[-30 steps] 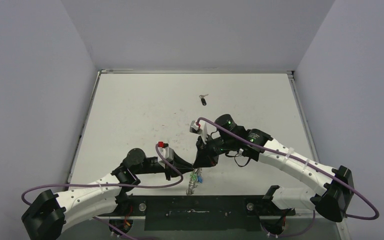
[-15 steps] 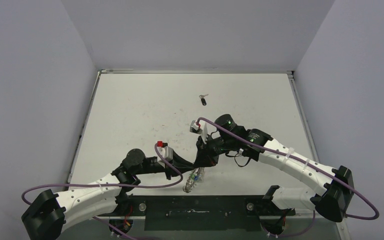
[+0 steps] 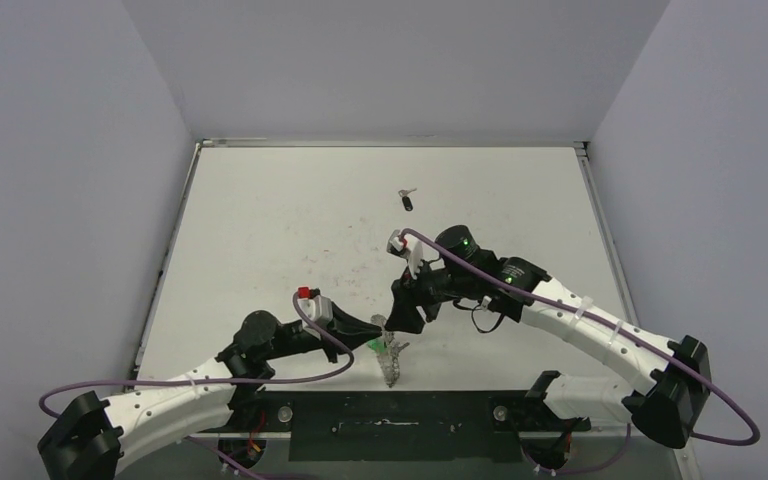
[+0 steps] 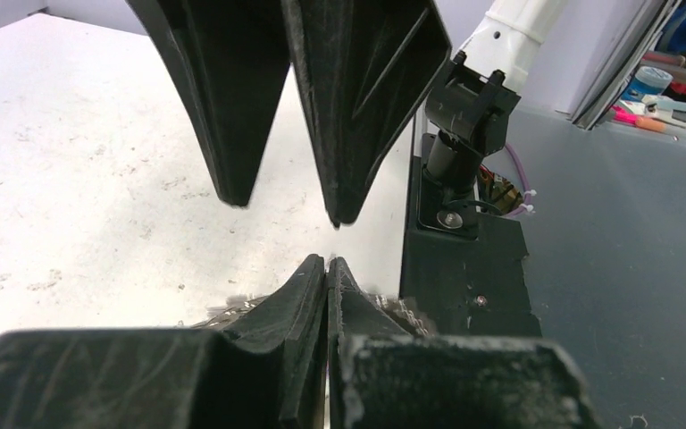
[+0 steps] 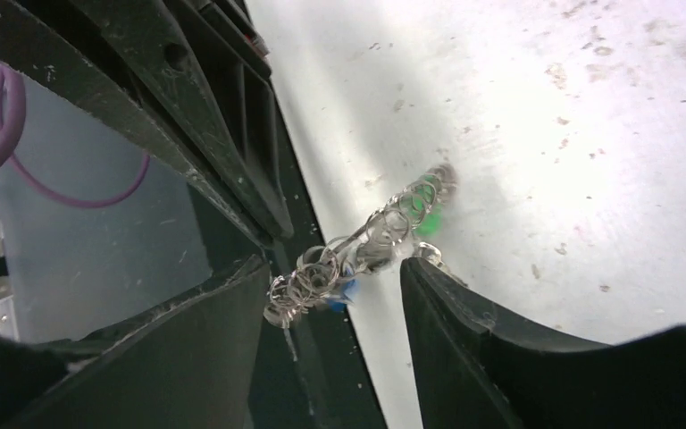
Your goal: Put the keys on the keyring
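Right pincer (image 5: 332, 268) newly apart around looped silvery keyring (image 5: 384, 228); left pincer (image 4: 326, 264) clamped on it.

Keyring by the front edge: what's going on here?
The left claw is shut at the keyring, which hangs in the air from its tips near the table's front edge carrying a green-headed key and a blue-headed key. The right claw is open close by, gripping nothing. One black-headed key lies loose farther back.

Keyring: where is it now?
In the top view the keyring hangs above the table's near part, about centre, from the left claw's tips; the right wrist view shows it between the open right claw's fingers.
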Tool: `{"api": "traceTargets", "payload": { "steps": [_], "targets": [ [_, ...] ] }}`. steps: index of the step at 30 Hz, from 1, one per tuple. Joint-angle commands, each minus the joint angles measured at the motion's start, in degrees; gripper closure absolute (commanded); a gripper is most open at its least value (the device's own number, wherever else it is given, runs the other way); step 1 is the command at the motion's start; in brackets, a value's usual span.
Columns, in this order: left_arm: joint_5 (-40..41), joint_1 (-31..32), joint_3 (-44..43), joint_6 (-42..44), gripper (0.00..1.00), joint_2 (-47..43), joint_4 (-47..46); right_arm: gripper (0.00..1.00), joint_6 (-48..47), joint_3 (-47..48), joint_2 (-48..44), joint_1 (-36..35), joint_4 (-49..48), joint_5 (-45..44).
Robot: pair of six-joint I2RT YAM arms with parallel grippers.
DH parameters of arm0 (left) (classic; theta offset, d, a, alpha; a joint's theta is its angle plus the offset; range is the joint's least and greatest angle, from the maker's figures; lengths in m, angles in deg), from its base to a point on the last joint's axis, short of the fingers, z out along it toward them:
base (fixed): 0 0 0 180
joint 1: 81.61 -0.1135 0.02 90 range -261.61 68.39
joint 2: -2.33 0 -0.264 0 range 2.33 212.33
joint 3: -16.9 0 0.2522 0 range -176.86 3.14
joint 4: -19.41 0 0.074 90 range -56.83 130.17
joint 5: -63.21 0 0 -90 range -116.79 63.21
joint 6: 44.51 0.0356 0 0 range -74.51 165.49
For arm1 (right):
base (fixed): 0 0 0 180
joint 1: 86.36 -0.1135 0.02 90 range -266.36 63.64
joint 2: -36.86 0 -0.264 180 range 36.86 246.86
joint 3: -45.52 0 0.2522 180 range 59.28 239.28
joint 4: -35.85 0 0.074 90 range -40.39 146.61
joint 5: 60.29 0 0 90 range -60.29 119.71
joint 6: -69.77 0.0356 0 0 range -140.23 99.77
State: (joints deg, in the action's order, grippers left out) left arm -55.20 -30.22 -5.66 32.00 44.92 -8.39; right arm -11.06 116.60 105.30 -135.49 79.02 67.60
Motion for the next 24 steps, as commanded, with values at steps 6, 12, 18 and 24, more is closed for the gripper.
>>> {"api": "traceTargets", "payload": {
  "steps": [6,12,18,24],
  "targets": [
    [4.6,0.4,3.5,-2.0,1.0,-2.5,-3.0,0.39,0.0,-4.7,-7.4,2.1,-5.4,-8.1],
    [8.0,0.4,3.3,-2.8,0.92,-2.8,1.5,0.35,2.7,-9.6,-7.8,5.5,-7.0,-11.7],
    [13.6,0.5,0.6,-10.0,0.5,-1.8,15.9,0.27,11.1,-17.2,-8.4,9.5,-8.0,-17.9],
    [24.5,0.5,-2.3,-22.2,0.44,1.1,31.4,0.33,18.2,-25.4,-8.2,9.7,-11.5,-19.9]
  ]
}}
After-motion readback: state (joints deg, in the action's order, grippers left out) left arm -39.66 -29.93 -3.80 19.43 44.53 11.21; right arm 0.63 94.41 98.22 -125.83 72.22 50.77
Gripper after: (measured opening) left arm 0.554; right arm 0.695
